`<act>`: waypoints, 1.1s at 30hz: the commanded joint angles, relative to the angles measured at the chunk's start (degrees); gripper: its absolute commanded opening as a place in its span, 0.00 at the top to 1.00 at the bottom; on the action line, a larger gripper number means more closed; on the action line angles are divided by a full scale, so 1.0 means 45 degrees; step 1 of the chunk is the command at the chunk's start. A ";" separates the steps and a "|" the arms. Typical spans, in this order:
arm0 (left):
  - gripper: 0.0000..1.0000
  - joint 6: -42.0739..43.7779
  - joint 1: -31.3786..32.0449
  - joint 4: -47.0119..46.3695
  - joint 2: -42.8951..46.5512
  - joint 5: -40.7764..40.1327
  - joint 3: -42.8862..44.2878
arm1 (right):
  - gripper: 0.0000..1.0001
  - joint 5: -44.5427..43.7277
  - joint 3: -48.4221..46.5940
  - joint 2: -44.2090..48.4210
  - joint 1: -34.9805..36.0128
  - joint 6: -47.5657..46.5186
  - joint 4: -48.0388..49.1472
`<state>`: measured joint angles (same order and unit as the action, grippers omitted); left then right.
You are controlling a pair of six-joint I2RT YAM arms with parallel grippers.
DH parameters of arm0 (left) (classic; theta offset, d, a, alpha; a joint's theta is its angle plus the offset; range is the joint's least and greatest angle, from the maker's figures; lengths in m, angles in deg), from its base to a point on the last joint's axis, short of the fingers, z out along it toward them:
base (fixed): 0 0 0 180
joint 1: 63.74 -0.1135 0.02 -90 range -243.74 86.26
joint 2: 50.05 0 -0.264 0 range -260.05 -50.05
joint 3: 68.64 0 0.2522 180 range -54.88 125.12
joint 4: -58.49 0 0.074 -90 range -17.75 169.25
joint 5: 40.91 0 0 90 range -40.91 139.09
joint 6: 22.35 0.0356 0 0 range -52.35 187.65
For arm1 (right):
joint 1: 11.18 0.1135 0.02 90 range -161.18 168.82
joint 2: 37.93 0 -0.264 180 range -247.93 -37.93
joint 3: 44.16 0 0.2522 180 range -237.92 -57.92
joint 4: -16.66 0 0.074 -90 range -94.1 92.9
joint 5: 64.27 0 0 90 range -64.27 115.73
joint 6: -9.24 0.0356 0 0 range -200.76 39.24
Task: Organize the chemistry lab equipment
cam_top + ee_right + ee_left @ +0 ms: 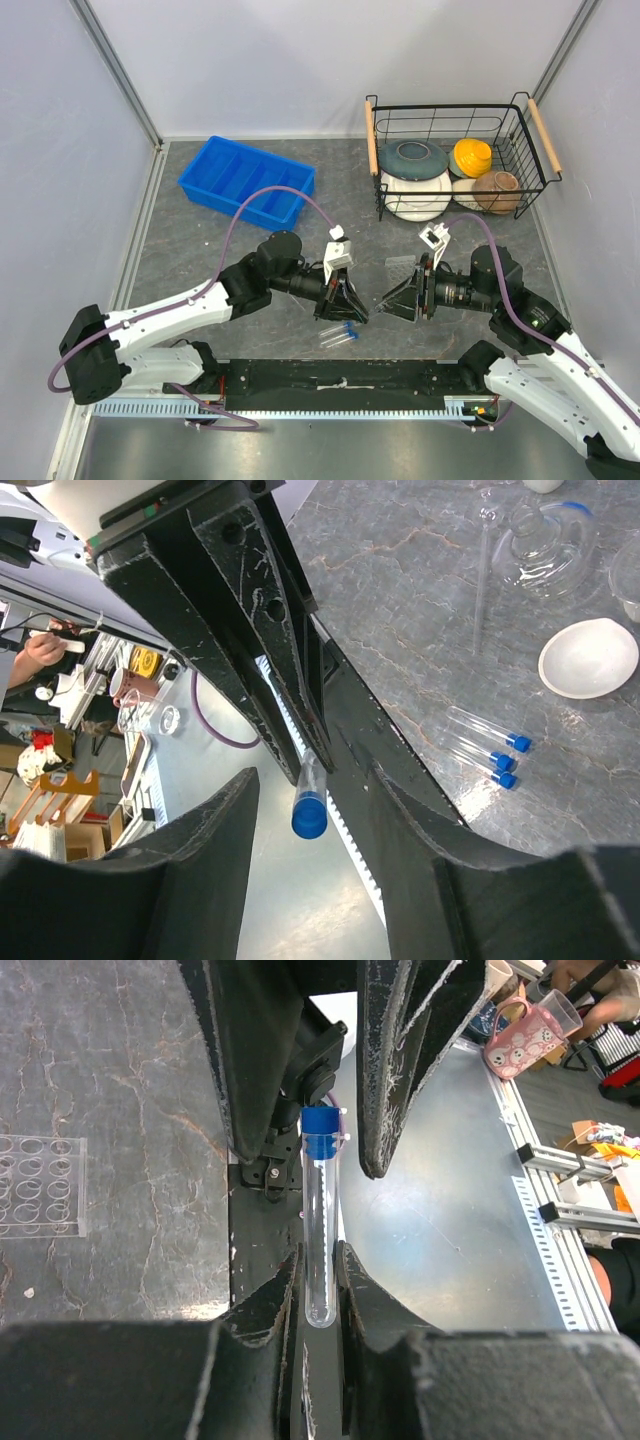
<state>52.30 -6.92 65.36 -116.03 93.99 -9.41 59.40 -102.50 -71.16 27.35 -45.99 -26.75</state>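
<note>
1. The left gripper [350,308] and the right gripper [392,303] face each other tip to tip in the lower centre of the top view. I judge this to be a handover in mid-air, above the near part of the table [200,260].
2. The left gripper is closed down on the rounded bottom end of the held tube [320,1220]. That leaves the capped end sticking out free for the other side to take.
3. The right gripper's jaws stand apart, one on each side of the blue cap [322,1132]. There is a gap on both sides, and this gripper holds nothing.
4. The tube rack [40,1185] lies flat at the left edge of the left wrist view, its holes unfilled. It is probably where the tube is meant to go.
5. The glass beaker [545,540] stands near the top right of the right wrist view. The white dish [590,658] sits just below it, apart from it, and neither gripper is near them.
6. The held tube is slim, clear and round-bottomed. It looks empty and its blue cap is on.
7. Three loose tubes [485,742] lie side by side on the table at mid-right of the right wrist view. Their caps all point the same way.
</note>
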 commanded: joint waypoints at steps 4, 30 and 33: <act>0.98 -0.0533 -0.0282 -0.1084 -0.0124 0.0724 -0.0242 | 0.59 0.0408 0.0004 -0.0056 0.0072 0.0302 0.0905; 0.98 -0.1255 -0.0946 -0.1905 -0.0221 0.1329 -0.0593 | 1.00 -0.0041 0.0024 -0.0211 0.0092 0.0283 0.0749; 0.98 -0.1353 -0.0966 -0.1886 -0.0280 0.1271 -0.0710 | 1.00 -0.0294 -0.0190 -0.0485 0.0092 0.0049 0.0710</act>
<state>48.39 -11.03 59.69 -116.68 99.06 -12.10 59.35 -101.43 -71.84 27.35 -44.83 -25.00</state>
